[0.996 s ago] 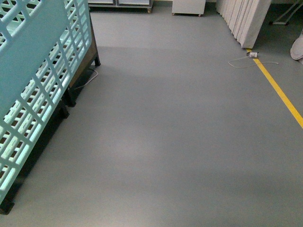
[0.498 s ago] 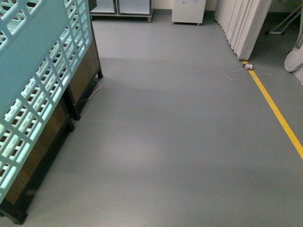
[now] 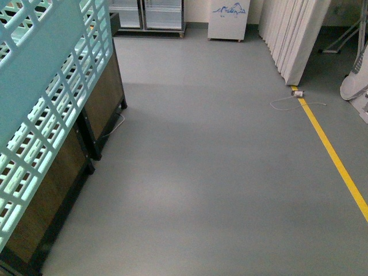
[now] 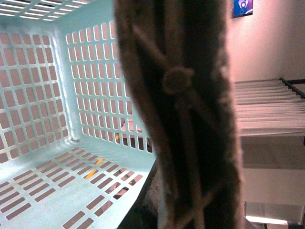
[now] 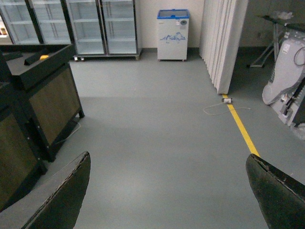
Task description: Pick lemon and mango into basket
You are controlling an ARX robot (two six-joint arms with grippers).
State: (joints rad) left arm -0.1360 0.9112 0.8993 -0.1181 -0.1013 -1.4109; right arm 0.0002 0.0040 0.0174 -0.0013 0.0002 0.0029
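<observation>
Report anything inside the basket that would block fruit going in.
Nothing visible does: the basket shows a bare floor and walls in the left wrist view. Its brown handle hides part of the inside.

This looks like a shop floor, or a mock-up of one. Along the far wall stand tall glass-door display refrigerators with white shelves, and to their right a small white chest freezer with a blue lid. On the left, dark wood-panelled display stands on black frames line a wide aisle of smooth grey floor. On the near left is a light turquoise lattice-walled plastic basket. A yellow tape line and white folding partition panels bound the right side.
</observation>
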